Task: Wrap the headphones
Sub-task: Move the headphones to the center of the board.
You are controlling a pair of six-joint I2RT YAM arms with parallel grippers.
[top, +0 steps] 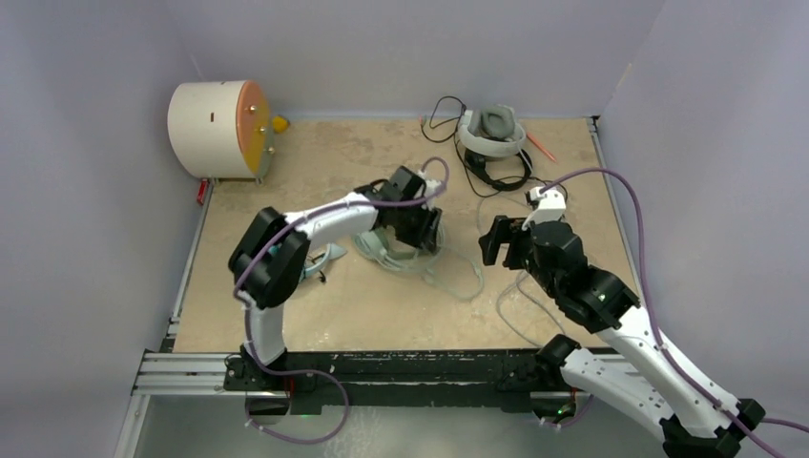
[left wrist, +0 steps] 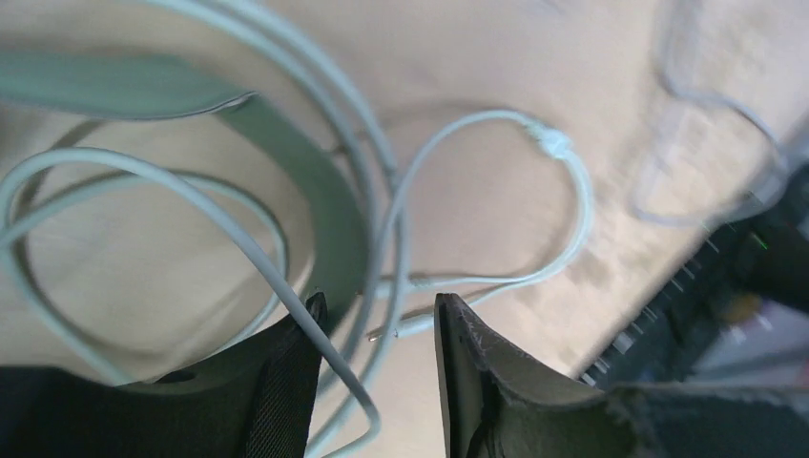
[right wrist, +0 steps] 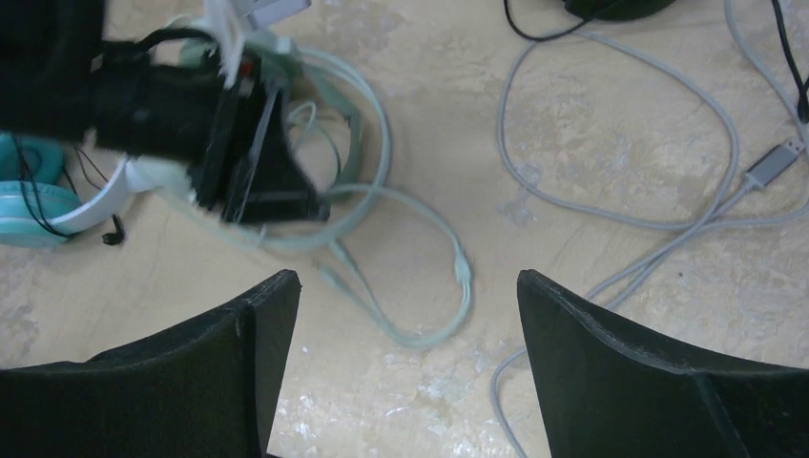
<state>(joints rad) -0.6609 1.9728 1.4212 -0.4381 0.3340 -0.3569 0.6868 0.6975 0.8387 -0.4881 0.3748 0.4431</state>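
Note:
The mint-green headphones [top: 380, 250] lie mid-table with their pale cable [top: 448, 281] spilling toward the right. My left gripper [top: 420, 229] hangs right over them. In the left wrist view its jaws [left wrist: 382, 315] stand apart, with strands of the mint cable [left wrist: 563, 172] and its jack end [left wrist: 405, 329] in the gap, beside the green headband [left wrist: 320, 191]. My right gripper [right wrist: 405, 281] is open and holds nothing, above a loop of the mint cable [right wrist: 448, 305]. The teal-cupped headphones [top: 320, 260] sit left of the mint pair. The white-and-grey headphones [top: 491, 134] and the black headphones [top: 496, 172] lie at the back.
A cream drum with an orange face [top: 219, 129] stands at the back left. A grey cable with a USB plug [right wrist: 773, 164] sprawls over the right side of the table. An orange stick [top: 542, 145] lies by the back right corner.

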